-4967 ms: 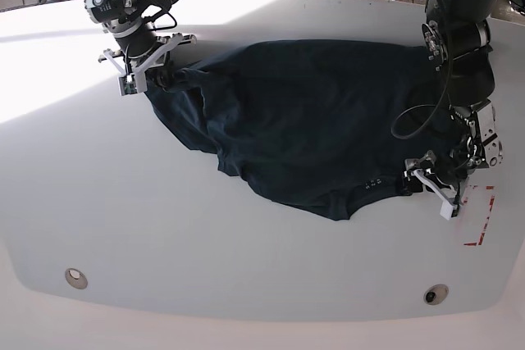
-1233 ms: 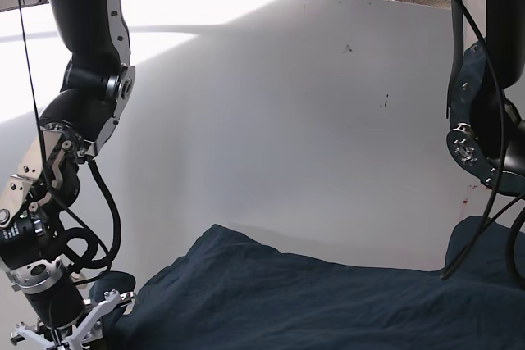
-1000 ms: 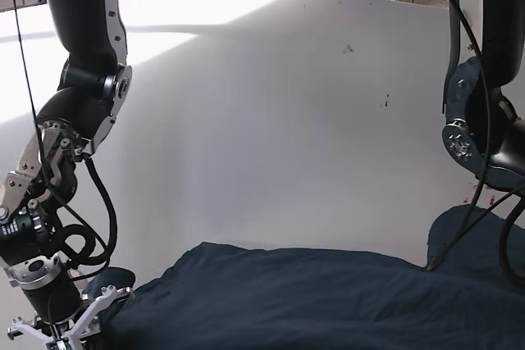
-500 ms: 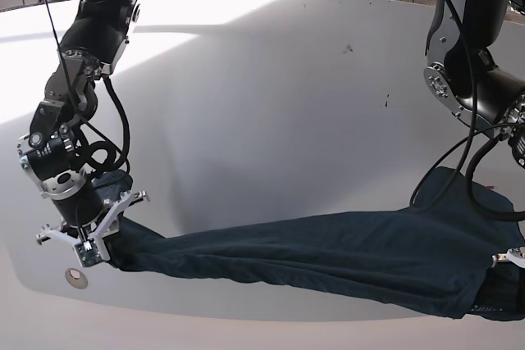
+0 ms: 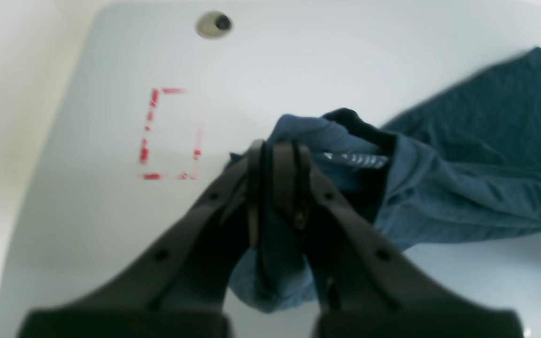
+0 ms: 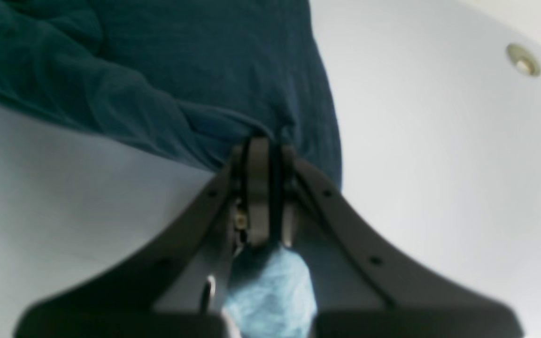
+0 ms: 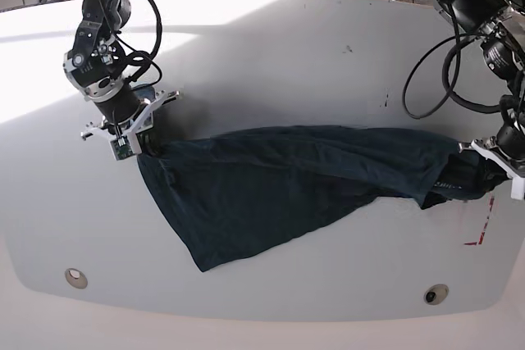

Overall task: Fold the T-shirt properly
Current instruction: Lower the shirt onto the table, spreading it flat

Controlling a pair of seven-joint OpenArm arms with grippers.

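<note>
T-shirt (image 7: pixel 279 186): dark navy, soft limp cloth, light, no stiffness, sags and bunches wherever unsupported; not fragile, not slippery, though a thin pinch could creep out under a hard pull. Best held at edges or corners (shoulder seam, hem corner), several layers pinched together, as both arms do now.

It lies strung out across the white table (image 7: pixel 271 63) between the two pincers, a twisted band toward the left arm's end and a wide flap toward the right arm's end, hanging down toward the near edge of the table.

Right gripper (image 7: pixel 131 138): jaws fully closed on a bunched end of the shirt. In the right wrist view the right gripper (image 6: pixel 265 155) has cloth caught between the tips; the main body spreads ahead and to the side of them, a paler bit of fabric showing under the jaws.

Left gripper (image 7: pixel 502 153): also clamped shut on the other end. In the left wrist view the left gripper (image 5: pixel 277 148) bites a wad near the neck; the pale printed label (image 5: pixel 357 159) sits just beyond the tips, the rest of the shirt trailing off to one side. Red tape marks (image 5: pixel 167 134) lie on the table just beside this pincer, on the side away from the cloth, not touched by the shirt.

Judgement: shirt not flat, still twisted, needs spreading before any fold
</note>
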